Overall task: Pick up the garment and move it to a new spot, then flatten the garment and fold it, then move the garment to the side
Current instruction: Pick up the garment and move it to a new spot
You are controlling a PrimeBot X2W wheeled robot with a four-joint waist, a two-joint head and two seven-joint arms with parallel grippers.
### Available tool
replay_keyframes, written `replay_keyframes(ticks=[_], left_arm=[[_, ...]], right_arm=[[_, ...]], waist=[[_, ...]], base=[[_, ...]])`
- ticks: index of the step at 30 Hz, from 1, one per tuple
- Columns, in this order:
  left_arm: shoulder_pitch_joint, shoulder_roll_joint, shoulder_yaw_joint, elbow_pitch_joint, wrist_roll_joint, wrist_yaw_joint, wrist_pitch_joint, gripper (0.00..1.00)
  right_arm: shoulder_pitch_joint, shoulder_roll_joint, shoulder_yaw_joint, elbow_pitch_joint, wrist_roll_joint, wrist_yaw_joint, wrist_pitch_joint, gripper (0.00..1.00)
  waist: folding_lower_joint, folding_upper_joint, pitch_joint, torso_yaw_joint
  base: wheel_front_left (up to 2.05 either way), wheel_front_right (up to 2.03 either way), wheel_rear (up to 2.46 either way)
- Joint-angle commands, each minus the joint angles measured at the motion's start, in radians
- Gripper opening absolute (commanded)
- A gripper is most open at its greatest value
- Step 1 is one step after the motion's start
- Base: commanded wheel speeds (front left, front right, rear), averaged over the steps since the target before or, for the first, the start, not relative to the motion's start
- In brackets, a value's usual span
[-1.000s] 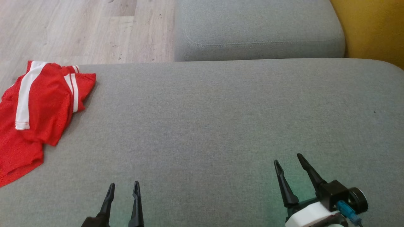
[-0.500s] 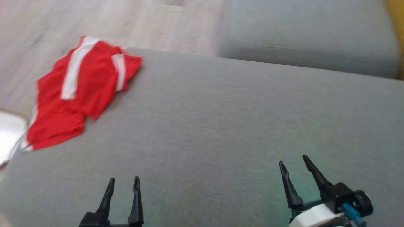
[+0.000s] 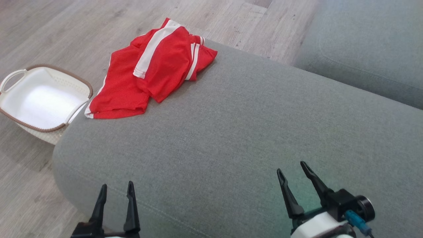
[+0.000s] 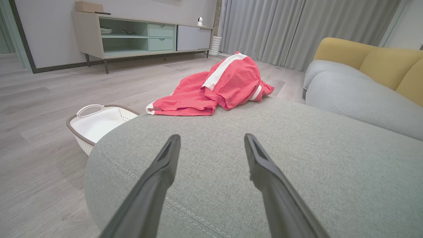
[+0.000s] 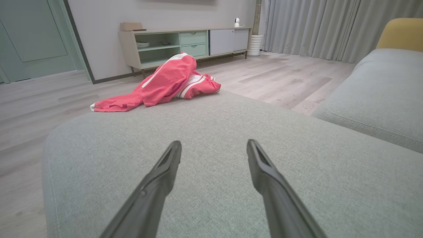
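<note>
A crumpled red garment (image 3: 152,71) with white stripes lies on the far left corner of the grey cushion (image 3: 251,138). The left wrist view shows the garment (image 4: 214,87) ahead of the fingers, and the right wrist view has the garment (image 5: 165,84) ahead and to the left. My left gripper (image 3: 117,188) stands open over the cushion's near left edge, empty. Low on the right, my right gripper (image 3: 292,167) is open and empty too. Both are well short of the garment.
A white basket (image 3: 43,99) with a brown rim stands on the wooden floor left of the cushion, also in the left wrist view as the basket (image 4: 99,124). A second grey cushion (image 3: 370,49) lies at the far right. A sideboard (image 4: 138,36) stands against the far wall.
The head camera has turned left, so the whole picture has shifted right and the basket has come into view. The garment lies as before. Both grippers stay open.
</note>
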Motion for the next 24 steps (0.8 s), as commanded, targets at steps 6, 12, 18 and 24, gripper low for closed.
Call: replay_keyframes(ticks=[6, 12, 18, 24], left_arm=[[-0.029, 0.03, 0.067, -0.069, -0.004, 0.03, -0.015, 1.0], [-0.079, 0.119, 0.177, -0.221, -0.013, 0.066, 0.006, 1.0], [-0.292, 0.305, 0.29, -0.333, -0.028, 0.034, 0.145, 1.0], [-0.596, 0.46, 0.314, -0.171, -0.08, -0.051, 0.3, 1.0]], right_arm=[[-0.058, -0.008, 0.025, -0.031, 0.016, -0.001, -0.003, 1.0], [-0.055, -0.008, -0.005, -0.067, -0.032, -0.001, 0.028, 1.0], [-0.081, -0.008, -0.039, -0.132, -0.111, -0.001, 0.08, 1.0], [-0.141, -0.022, -0.035, -0.217, -0.213, -0.001, 0.134, 1.0]], waist=[[0.0, 0.0, -0.002, -0.002], [0.0, 0.0, 0.054, -0.039], [0.0, 0.0, 0.158, -0.094], [0.0, 0.0, 0.288, -0.16]], base=[[0.0, 0.0, 0.0], [0.0, 0.0, 0.0], [0.0, 0.0, 0.0], [0.0, 0.0, 0.0]])
